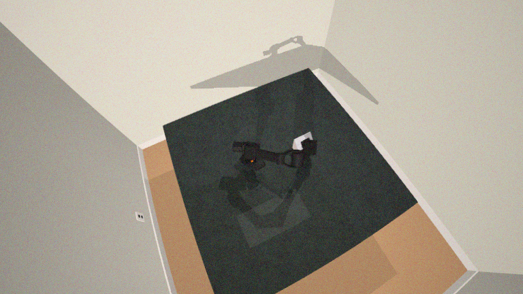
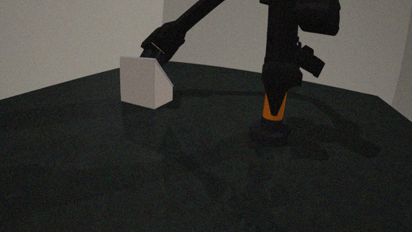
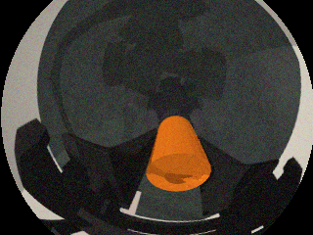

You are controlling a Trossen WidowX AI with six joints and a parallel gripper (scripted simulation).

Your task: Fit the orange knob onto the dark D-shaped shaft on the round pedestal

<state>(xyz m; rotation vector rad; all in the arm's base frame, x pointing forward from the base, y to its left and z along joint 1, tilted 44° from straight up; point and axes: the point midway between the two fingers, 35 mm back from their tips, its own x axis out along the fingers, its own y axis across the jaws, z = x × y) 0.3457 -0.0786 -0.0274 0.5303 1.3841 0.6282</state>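
Observation:
The orange knob [image 1: 251,160] [image 2: 267,114] [image 3: 177,152] is upright between the fingers of my gripper [image 2: 274,112] [image 3: 175,136]. The fingers stand against both its sides, so the gripper is shut on it. The knob is over the round dark pedestal [image 2: 269,138] [image 3: 171,104]. In the exterior view a short dark piece, seemingly the shaft [image 2: 271,123], shows between the knob's lower edge and the pedestal, so the knob's bottom is above the pedestal's disc. The shaft's flat side and the knob's hole are hidden. I cannot tell whether the shaft's tip is inside the knob.
A white block with a sloped face [image 1: 301,137] [image 2: 138,80] stands beside the arm's base, to the left of the pedestal in the exterior view. The arm arches over from there. Its shadows fall across the dark table top [image 1: 346,186] [image 2: 197,205], and pale walls stand beyond the table.

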